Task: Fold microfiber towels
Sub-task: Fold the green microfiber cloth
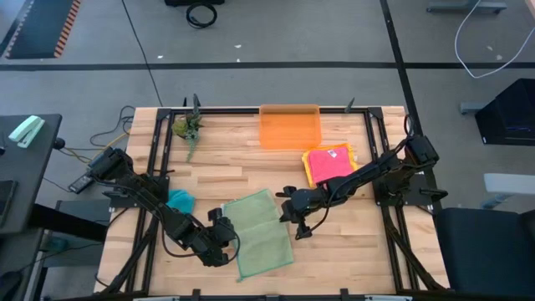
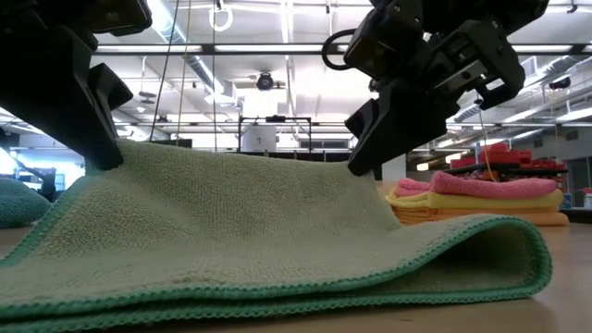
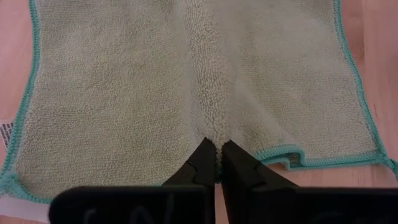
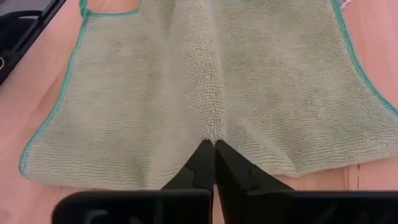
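The sage green towel [image 1: 261,232] lies spread on the tabletop [image 1: 351,259], folded double, with its hemmed edges nearest the low camera. It serves as the landmark for everything else here. At its left edge the left gripper [image 1: 224,237] has its jaws pinched tight on the cloth, raising a ridge in the pile. At its right edge the right gripper [image 1: 293,214] has its jaws closed on the cloth the same way, so the towel rises between the two like a shallow tent. A small white tag [image 3: 5,133] shows at one hem in the left wrist view.

Left of the green towel, just beyond the left arm, sits a crumpled teal towel [image 1: 180,200], partly hidden by that arm. Right of and beyond the green towel is a stack of folded towels [image 1: 331,163], pink on top with yellow and orange edges beneath; the right arm crosses its corner. Farther back stands a translucent orange bin [image 1: 290,127]; a small green object [image 1: 187,127], hard to make out, lies to its left.
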Controlling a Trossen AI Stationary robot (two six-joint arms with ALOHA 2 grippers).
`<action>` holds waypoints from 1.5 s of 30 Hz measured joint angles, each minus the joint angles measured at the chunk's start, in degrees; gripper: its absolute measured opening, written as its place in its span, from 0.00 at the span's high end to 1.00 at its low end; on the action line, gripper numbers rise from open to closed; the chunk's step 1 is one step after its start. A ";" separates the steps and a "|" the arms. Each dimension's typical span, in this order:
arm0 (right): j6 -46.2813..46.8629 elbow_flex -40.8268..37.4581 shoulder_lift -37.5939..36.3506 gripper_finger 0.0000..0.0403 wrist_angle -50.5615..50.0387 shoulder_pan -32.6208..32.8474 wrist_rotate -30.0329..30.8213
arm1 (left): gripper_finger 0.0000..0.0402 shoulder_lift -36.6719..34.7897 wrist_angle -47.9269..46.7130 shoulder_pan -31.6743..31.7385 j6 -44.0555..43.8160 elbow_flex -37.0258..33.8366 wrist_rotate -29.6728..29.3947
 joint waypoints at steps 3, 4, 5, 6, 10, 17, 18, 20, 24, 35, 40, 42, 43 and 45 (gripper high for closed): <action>-0.35 0.00 0.00 0.95 0.00 0.47 0.04 | 0.97 0.00 -0.01 0.00 -0.85 0.00 0.00; -0.71 0.00 0.00 0.93 0.00 0.57 0.00 | 0.97 0.00 0.00 0.00 -0.97 0.00 -0.01; -1.19 0.00 0.00 0.91 -0.01 0.82 0.00 | 0.97 0.00 0.00 0.00 -1.05 0.00 -0.01; -1.51 0.00 0.00 0.87 -0.02 0.87 0.04 | 0.97 0.00 -0.01 0.00 -1.05 0.00 0.00; -0.15 0.00 0.00 0.69 0.04 0.87 0.42 | 0.94 0.00 0.00 0.00 -1.05 0.00 -0.01; 2.84 0.00 -0.02 0.42 -0.17 0.87 -0.16 | 0.97 0.00 -0.02 0.00 -1.03 0.00 -0.01; 3.28 0.00 -0.03 0.40 -0.49 0.87 -0.46 | 0.97 0.00 -0.01 0.00 -1.03 0.00 -0.01; 4.08 0.00 -0.04 0.38 -1.29 0.87 -0.76 | 0.96 0.00 -0.01 0.00 -1.02 0.00 0.01; 4.21 0.00 -0.04 0.40 -1.34 0.87 -0.81 | 0.94 0.00 -0.02 0.00 -1.01 0.00 -0.01; 4.33 0.00 -0.04 0.65 -1.38 0.85 1.55 | 0.94 0.00 -0.01 0.00 -1.07 0.00 -0.01; 2.36 0.00 -0.04 0.91 -1.38 0.83 1.57 | 0.97 0.00 0.00 0.00 -1.07 0.00 -0.01; 1.28 0.00 -0.04 0.97 -1.36 0.83 1.57 | 0.97 0.00 -0.02 0.00 -1.07 0.00 -0.01; 1.15 0.00 -0.04 0.97 -1.36 0.83 1.57 | 0.97 0.00 -0.02 0.00 -1.07 0.00 0.00; 1.19 0.16 -0.04 0.97 -1.53 0.83 1.57 | 0.96 0.00 0.00 0.00 -1.07 0.00 -0.01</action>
